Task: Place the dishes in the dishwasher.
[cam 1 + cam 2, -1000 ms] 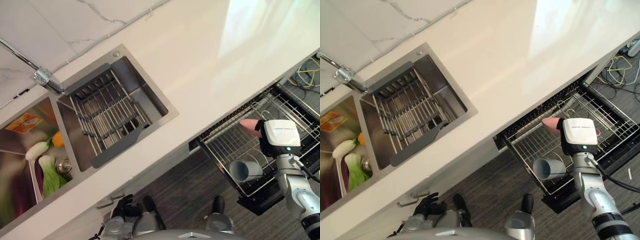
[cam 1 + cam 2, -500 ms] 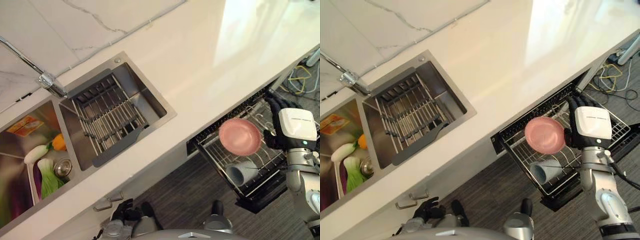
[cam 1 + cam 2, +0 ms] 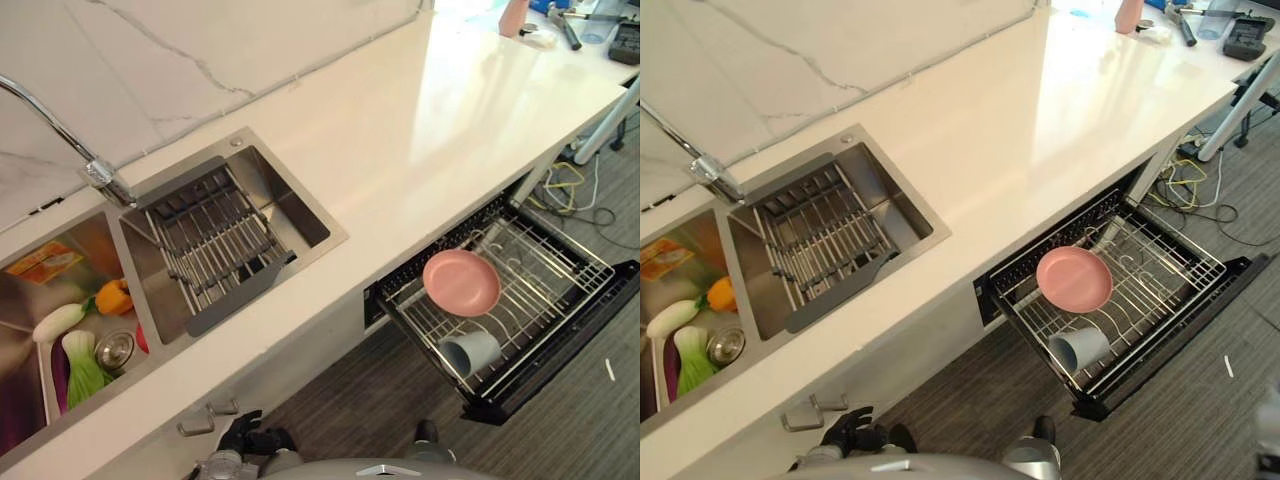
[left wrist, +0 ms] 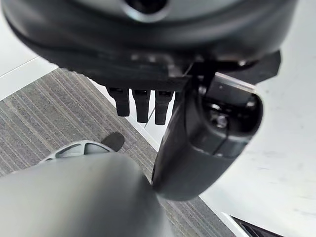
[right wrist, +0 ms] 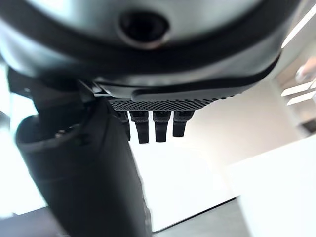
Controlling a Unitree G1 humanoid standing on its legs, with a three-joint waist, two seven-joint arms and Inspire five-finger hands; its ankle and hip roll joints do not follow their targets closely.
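On the dishwasher rack [image 3: 560, 262] the pink plate [image 3: 461, 283] lies flat; both my hands [image 5: 148, 123] are empty; stand it upright.

The counter [image 3: 400, 130] is smooth and shiny. The sink [image 3: 300, 205] and rack [image 3: 545, 265] are shiny metal. The pink plate [image 3: 461, 283] looks like matt plastic. The floor [image 3: 580, 440] looks rough.
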